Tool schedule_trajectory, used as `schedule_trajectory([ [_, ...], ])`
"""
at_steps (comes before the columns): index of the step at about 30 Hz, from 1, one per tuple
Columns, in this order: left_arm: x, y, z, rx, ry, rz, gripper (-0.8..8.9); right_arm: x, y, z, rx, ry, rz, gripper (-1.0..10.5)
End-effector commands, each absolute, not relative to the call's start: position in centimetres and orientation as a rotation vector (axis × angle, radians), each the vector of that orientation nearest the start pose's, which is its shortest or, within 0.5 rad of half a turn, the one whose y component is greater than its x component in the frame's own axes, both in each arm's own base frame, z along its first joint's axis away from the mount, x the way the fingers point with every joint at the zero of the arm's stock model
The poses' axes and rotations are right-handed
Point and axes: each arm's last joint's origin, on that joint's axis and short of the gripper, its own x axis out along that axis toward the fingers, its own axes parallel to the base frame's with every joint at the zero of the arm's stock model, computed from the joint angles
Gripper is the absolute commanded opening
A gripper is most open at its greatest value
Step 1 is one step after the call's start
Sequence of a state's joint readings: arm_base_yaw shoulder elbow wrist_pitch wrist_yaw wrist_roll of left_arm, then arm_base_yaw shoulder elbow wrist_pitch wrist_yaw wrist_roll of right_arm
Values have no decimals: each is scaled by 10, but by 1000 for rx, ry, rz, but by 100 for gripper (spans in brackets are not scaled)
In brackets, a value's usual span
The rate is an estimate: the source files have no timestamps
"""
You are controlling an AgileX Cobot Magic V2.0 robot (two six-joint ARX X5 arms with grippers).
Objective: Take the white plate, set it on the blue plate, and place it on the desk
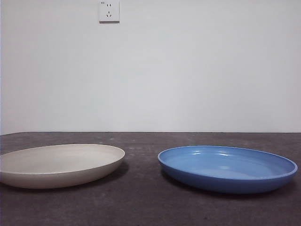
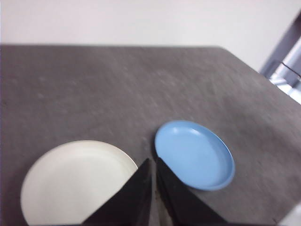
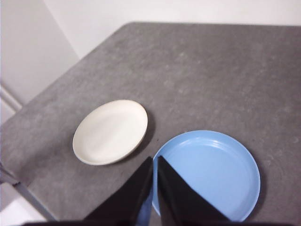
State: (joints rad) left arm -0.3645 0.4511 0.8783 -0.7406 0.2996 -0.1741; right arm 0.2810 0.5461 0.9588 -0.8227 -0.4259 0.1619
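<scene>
The white plate (image 1: pixel 59 164) lies flat on the desk (image 1: pixel 141 197) at the left, empty. The blue plate (image 1: pixel 228 167) lies flat on the desk at the right, a short gap between the two. Both show in the left wrist view, the white plate (image 2: pixel 75 181) and the blue plate (image 2: pixel 195 153), and in the right wrist view, the white plate (image 3: pixel 110 132) and the blue plate (image 3: pixel 209 174). My left gripper (image 2: pixel 153 162) is shut and empty, high above the gap between the plates. My right gripper (image 3: pixel 154 161) is shut and empty, high above the blue plate's edge. Neither arm shows in the front view.
A white wall with a socket (image 1: pixel 109 11) stands behind the desk. The desk's far edge and a side edge (image 2: pixel 244 59) show in the left wrist view, another side edge (image 3: pixel 56 80) in the right wrist view.
</scene>
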Motion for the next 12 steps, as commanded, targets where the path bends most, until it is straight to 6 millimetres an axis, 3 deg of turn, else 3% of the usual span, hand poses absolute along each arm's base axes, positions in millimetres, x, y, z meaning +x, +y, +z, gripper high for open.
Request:
schedule_trajectory([
  [1, 63, -34, 350, -164, 372, -664, 20, 72, 35, 361, 171, 473, 724, 11],
  [5, 62, -35, 350, -173, 374, -682, 42, 71, 36, 360, 177, 490, 750, 11],
  [9, 65, -36, 349, -187, 395, -678, 209, 71, 36, 360, 177, 490, 751, 14],
  [12, 68, -37, 348, -205, 416, -687, 362, 71, 36, 360, 177, 491, 749, 215],
])
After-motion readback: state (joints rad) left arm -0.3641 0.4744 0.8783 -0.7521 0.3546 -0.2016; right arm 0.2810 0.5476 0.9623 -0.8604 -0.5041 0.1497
